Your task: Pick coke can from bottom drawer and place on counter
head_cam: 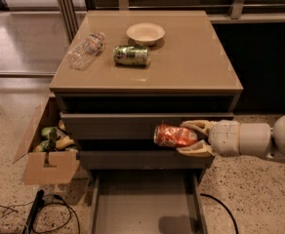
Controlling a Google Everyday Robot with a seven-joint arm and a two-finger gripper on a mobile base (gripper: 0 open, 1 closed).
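The gripper (190,137) reaches in from the right at the height of the two closed drawers, its two pale fingers (195,125) clamped above and below the coke can (171,135). The can lies on its side in that grip, its silvery end pointing left, held in the air in front of the closed drawer fronts. It is above the bottom drawer (145,199) and below the counter (186,62), touching neither. Behind the gripper a thick white arm (259,139) runs off the right edge. The bottom drawer stands pulled out towards the camera, its flat grey floor bare where it shows. On the counter a green can (132,55) lies on its side near the middle. A small pale bowl (145,33) stands just behind it, and a clear plastic bottle (86,50) lies to its left by the counter's left edge. On the speckled floor to the left of the cabinet sits an open cardboard box (47,167) with some green and yellow items inside, too small to tell apart. Black cables (50,213) trail in front of it.
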